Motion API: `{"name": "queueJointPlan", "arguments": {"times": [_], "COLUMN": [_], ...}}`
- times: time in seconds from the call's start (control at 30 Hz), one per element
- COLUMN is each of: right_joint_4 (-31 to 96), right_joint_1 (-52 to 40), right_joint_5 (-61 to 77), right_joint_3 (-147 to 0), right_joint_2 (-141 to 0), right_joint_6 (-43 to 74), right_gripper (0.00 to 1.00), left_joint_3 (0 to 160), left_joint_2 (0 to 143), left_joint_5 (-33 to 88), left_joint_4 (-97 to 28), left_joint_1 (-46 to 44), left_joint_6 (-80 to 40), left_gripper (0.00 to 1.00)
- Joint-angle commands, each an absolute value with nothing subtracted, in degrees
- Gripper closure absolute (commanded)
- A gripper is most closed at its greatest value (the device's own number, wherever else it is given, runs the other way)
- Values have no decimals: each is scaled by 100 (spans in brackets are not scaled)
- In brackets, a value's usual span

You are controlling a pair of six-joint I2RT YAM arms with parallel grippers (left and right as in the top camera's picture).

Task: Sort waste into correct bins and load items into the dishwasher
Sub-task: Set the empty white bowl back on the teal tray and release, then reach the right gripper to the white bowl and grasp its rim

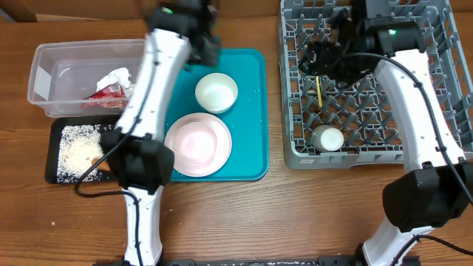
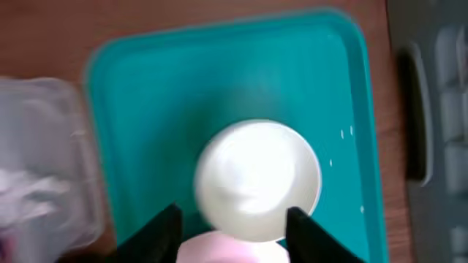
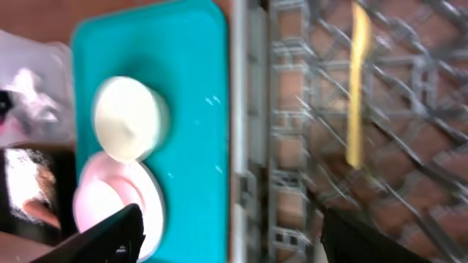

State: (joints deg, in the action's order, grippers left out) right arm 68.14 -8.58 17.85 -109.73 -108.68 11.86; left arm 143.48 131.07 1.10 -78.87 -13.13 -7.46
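Here the left claw hung partly open and empty above the white bowl on the teal tray. The right claw, wide and empty, hovered over the grey dish rack, where the yellow spoon lay; everything stood on a wooden desk.
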Motion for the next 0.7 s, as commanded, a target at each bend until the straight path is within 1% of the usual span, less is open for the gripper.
{"name": "queueJointPlan", "arguments": {"times": [0.0, 0.03, 0.17, 0.33, 0.43, 0.67], "right_joint_4": [6495, 6342, 5937, 5603, 5284, 4958], "right_joint_1": [-1326, -1505, -2193, -2797, -2980, -3030], "right_joint_5": [1870, 1745, 1066, 491, 454, 454], "right_joint_3": [-11098, -11098, -11098, -11098, -11098, -11098], "right_joint_2": [-10750, -10781, -10997, -11515, -11928, -12648], "right_joint_6": [1728, 1881, 2536, 3177, 3214, 3374], "right_gripper": [20, 20, 21, 27, 31, 41], "left_joint_3": [15353, 15607, 16125, 16073, 15979, 15871], "left_joint_2": [13015, 13015, 13015, 13017, 13017, 13019], "left_joint_5": [224, 244, 303, 263, 60, -193], "left_joint_4": [-8342, -8510, -8945, -9212, -9277, -9288], "left_joint_1": [-891, -777, -403, -198, -191, -110], "left_joint_6": [-1190, -1236, -1247, -1247, -1251, -1549], "left_gripper": [46, 44, 42, 43, 44, 43]}}
